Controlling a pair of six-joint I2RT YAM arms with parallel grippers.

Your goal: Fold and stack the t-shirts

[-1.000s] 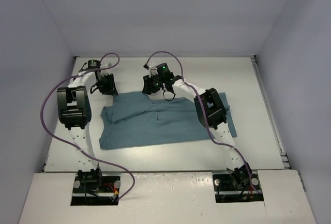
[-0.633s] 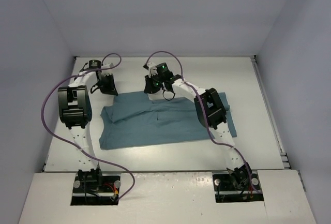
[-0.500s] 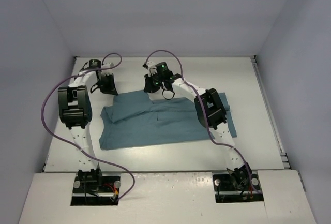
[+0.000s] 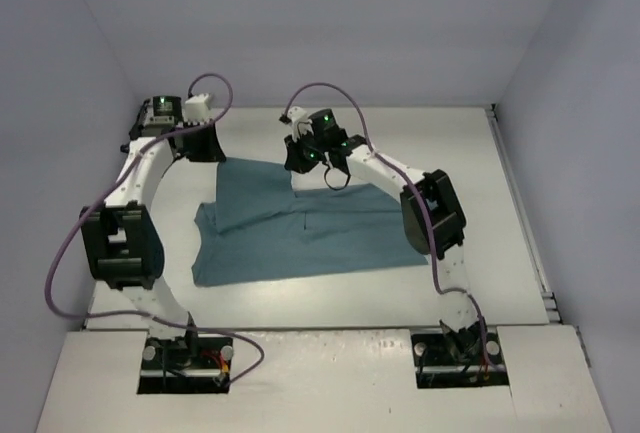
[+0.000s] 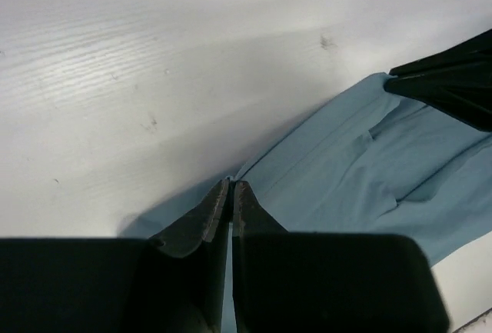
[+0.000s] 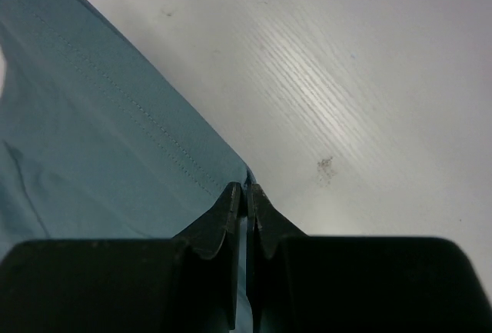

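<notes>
One teal t-shirt [image 4: 300, 233] is lying spread across the middle of the white surface [image 4: 500, 203], with its long axis running left to right. Its near edge is resting flat, while its far edge is rising off the surface toward both sets of jaws. The left jaws are pinching the far left corner, closed tight on a thin fold of cloth. The right jaws are clamping a double-stitched edge further right along the far side, just as tightly. Which way the collar is pointing cannot be told.
</notes>
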